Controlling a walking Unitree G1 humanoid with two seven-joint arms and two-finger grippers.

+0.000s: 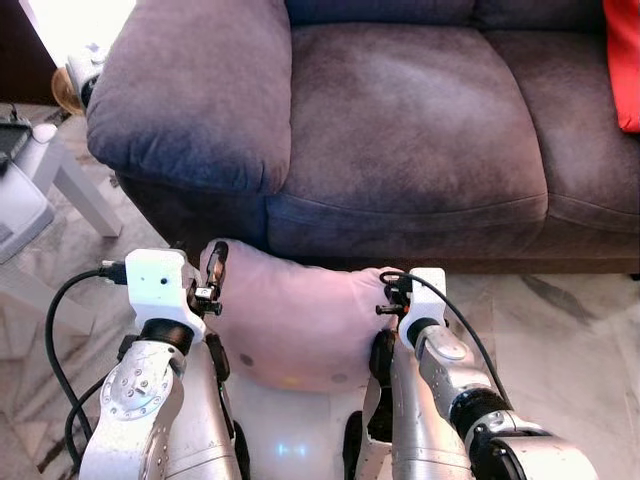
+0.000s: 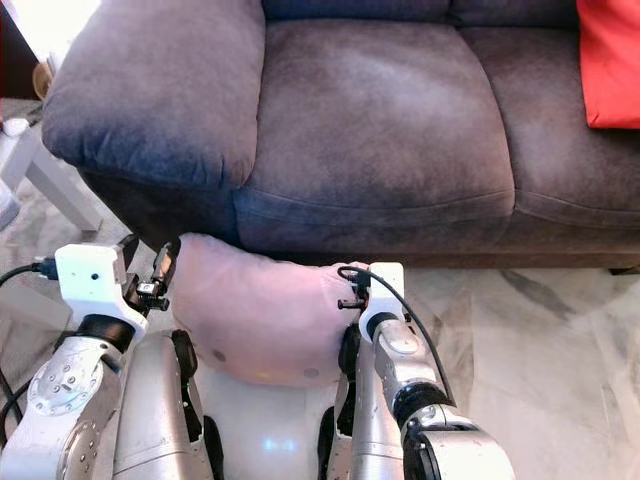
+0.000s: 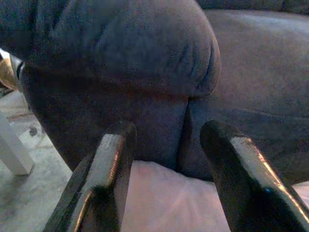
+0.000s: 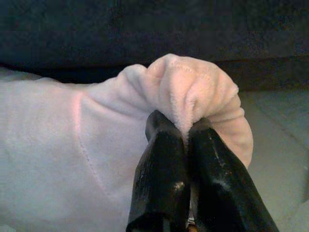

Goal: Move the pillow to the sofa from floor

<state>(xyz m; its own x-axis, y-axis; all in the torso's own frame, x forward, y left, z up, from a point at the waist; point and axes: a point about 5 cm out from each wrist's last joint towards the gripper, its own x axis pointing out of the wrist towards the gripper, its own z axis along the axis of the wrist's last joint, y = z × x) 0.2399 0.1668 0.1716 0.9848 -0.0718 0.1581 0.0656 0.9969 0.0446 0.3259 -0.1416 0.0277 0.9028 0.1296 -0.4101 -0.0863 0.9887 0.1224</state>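
Pillow (image 1: pixel 295 325) spans between both grippers, sofa (image 1: pixel 420 130) seat edge just ahead.
Right gripper (image 4: pixel 186 140) pinches its end; left gripper (image 3: pixel 166 145) spread above the other end.

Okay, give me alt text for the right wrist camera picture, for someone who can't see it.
The right gripper, two black fingers shut together, pinches a bunched corner of a pale pink pillow, whose soft fabric puffs up above the fingertips. Behind it runs the dark front of the sofa, with light floor to one side.
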